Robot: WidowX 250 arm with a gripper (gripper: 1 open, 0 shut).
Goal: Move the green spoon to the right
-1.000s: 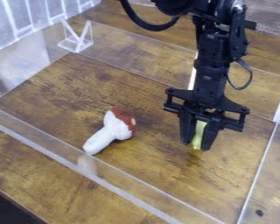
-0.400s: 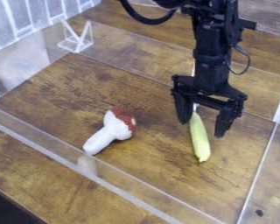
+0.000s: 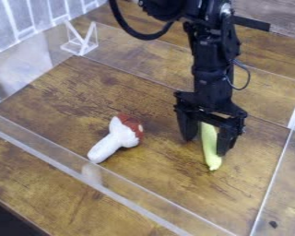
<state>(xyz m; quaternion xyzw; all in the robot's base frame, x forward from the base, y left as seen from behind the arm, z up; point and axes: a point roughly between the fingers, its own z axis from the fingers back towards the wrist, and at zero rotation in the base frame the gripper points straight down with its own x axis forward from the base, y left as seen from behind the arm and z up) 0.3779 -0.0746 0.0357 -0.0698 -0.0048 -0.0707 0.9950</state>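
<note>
Spoon (image 3: 210, 146), slim and yellow-green, lying on the wooden bench (image 3: 137, 189) under and just in front of the black robot hand (image 3: 206, 138), its long axis running away from the arm's side toward the near edge. The hand's jaws stand apart, one out to each side of the spoon's far part; no grip shows. The white toy with a reddish-brown cap (image 3: 115, 138) lies well apart to the left in view. Judging by looks, the spoon is light, stiff and smooth, unlikely to break but apt to slide or swivel. A hold across its narrow width, near mid-length, should balance it best.
</note>
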